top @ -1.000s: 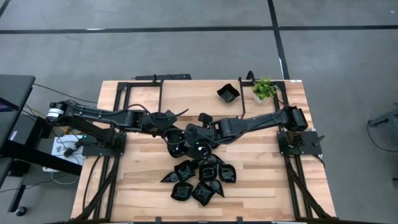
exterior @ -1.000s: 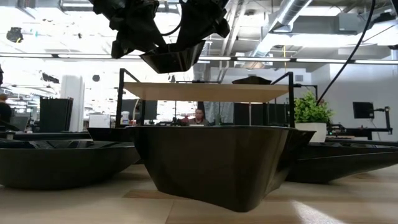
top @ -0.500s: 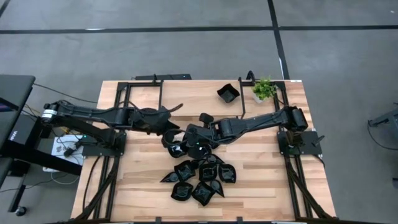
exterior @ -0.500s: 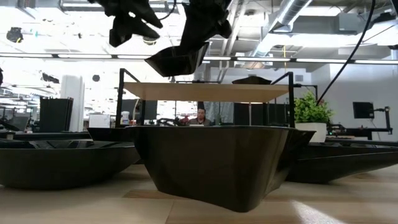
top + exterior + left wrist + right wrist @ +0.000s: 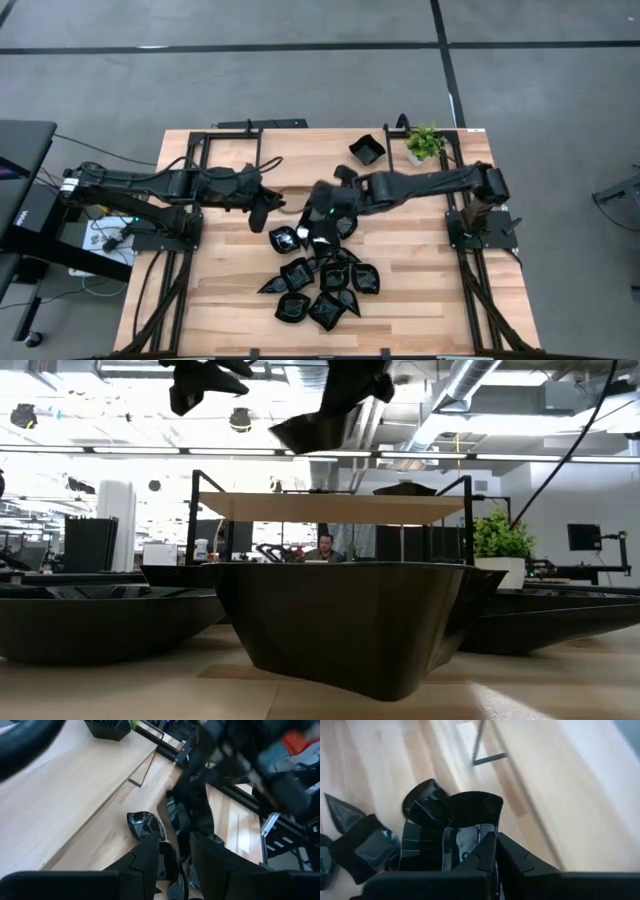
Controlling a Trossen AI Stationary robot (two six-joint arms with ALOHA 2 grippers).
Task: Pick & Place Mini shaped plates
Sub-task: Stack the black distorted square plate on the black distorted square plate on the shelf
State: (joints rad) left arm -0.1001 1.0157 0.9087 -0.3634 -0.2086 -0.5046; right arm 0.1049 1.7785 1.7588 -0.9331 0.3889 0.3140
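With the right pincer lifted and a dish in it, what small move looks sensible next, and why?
Probably carry it toward the square plate already set apart at the table's far edge. The right pincer is shut on a black plate, held well above the pile, while the left pincer hangs empty to one side.
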